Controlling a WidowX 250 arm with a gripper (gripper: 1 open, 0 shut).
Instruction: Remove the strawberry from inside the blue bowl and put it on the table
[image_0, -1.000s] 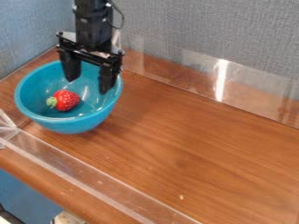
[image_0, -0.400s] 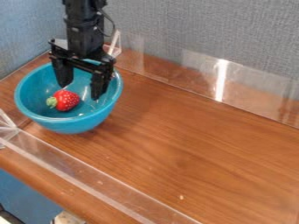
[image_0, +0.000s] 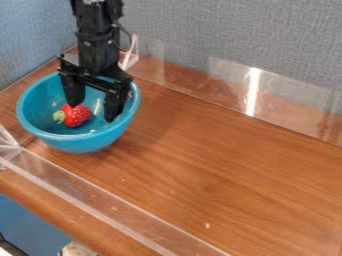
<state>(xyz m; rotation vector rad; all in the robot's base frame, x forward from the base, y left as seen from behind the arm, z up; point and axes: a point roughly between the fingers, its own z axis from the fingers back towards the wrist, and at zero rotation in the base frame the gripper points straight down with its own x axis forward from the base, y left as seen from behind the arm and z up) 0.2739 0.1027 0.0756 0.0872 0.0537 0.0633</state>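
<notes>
The small red strawberry (image_0: 75, 116) with its green cap lies inside the teal-blue bowl (image_0: 40, 135), near the bowl's middle. The bowl stands at the left end of the brown wood-grain table (image_0: 214, 170). My black gripper (image_0: 92, 100) points straight down over the bowl, open, with its two fingers spread wide. The left finger hangs just above the strawberry and the right finger (image_0: 120, 102) stands near the bowl's right rim. Nothing is between the fingers.
Clear acrylic walls (image_0: 254, 85) run along the table's back and front edges. A grey-blue textured backdrop rises behind. Bare wood stretches to the right of the bowl.
The gripper has shifted left and sunk lower into the bowl, closer to the strawberry. Its fingers stay spread. Strawberry and bowl have not moved.
</notes>
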